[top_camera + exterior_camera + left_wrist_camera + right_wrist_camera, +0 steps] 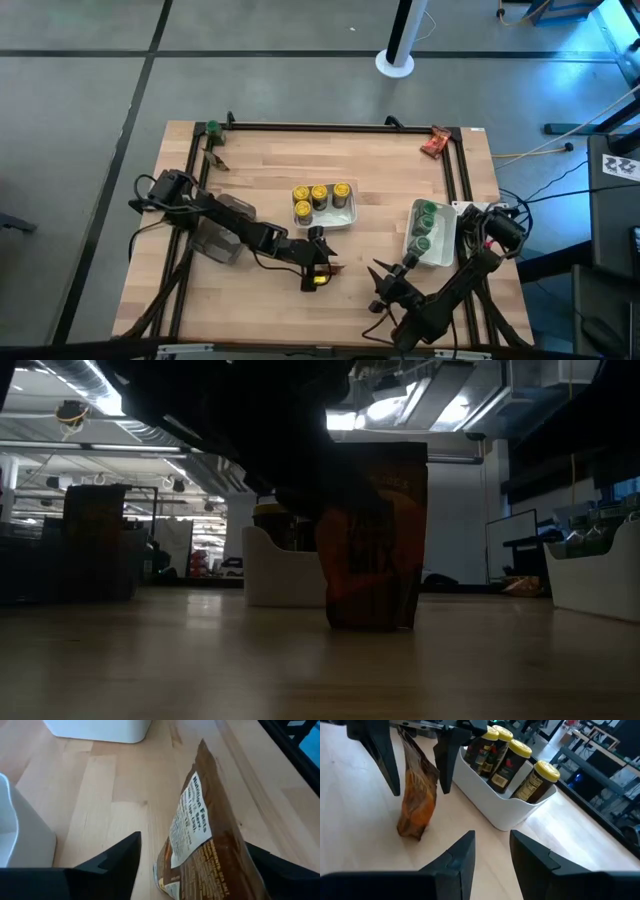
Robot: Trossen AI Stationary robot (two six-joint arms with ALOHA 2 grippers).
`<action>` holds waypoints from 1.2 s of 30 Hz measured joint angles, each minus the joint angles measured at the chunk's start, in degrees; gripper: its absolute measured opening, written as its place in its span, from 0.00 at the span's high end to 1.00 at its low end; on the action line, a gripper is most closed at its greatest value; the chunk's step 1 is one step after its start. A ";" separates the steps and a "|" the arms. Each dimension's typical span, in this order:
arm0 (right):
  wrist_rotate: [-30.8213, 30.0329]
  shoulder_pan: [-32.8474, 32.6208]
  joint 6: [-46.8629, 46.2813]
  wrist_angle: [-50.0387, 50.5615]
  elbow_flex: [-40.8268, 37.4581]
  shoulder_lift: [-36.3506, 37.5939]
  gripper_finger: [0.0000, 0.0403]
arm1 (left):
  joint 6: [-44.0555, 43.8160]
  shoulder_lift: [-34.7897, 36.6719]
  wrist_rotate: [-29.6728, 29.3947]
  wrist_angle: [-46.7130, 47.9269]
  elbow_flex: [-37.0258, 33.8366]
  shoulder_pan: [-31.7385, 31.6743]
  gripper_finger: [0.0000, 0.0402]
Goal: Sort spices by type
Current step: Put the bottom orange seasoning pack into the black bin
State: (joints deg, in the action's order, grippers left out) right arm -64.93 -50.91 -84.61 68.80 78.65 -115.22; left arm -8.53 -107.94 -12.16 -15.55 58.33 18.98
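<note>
A brown-and-orange spice packet (320, 279) (417, 795) stands on its lower end on the wooden table, near the front middle. My left gripper (318, 262) (192, 840) has its two fingers on either side of the packet's upper part, spread wide. My right gripper (383, 283) (492, 834) hovers a little to the right of the packet, with a narrow gap between its fingers and nothing in it. Jars with yellow lids (320, 193) stand in one white tray (505, 805). Jars with green lids (425, 225) stand in another. My left gripper has one finger (275, 870) lying against the packet's side edge (239, 845); a small gap shows between the other finger (120, 865) and the packet. The fingers come slanting down from the table's left. The packet is tilted, its lower end (412, 832) on the table.
The tray of green-lidded jars (440, 255) stands at the right, the tray of yellow-lidded jars (325, 222) in the middle. A clear bin (215, 240) sits under the left arm. A red-orange packet (435, 142) lies at the far right corner. Black rails edge the table.
</note>
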 joint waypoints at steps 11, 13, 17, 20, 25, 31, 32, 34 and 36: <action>0.48 2.28 1.29 -0.28 0.01 0.00 0.70 | 3.19 0.00 0.12 0.38 -0.02 -0.22 0.85; 1.53 2.31 1.34 -0.38 0.01 0.00 0.70 | 4.51 0.00 0.13 0.33 -0.01 -0.22 0.94; 2.80 2.20 2.39 -0.39 0.01 0.00 0.70 | 5.73 0.49 0.12 1.03 -0.02 -0.10 0.98; 3.04 2.20 2.55 -0.46 0.01 0.00 0.70 | 6.97 2.25 0.04 3.25 -0.04 0.41 0.99; 3.04 2.20 2.64 -0.62 0.01 0.00 0.70 | 7.12 8.01 -0.31 9.89 -0.03 1.91 1.00; 3.04 2.20 2.68 -0.66 0.01 0.00 0.70 | 7.23 14.36 -1.63 15.53 -0.02 3.18 1.00; 3.04 2.20 2.68 -0.72 0.01 0.00 0.70 | 7.21 14.54 -1.66 15.95 -0.02 3.16 1.00; 3.04 2.20 2.71 -1.29 0.01 0.00 0.70 | 7.14 14.51 -1.76 17.28 -0.04 3.15 1.00; 3.04 2.20 2.71 -1.32 0.01 0.00 0.70 | 7.08 14.08 -1.80 17.20 -0.07 3.08 1.00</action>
State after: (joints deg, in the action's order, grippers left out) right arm -61.89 -48.71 -81.91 67.48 78.65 -115.22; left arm -1.45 -93.86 -13.96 1.65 58.26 22.06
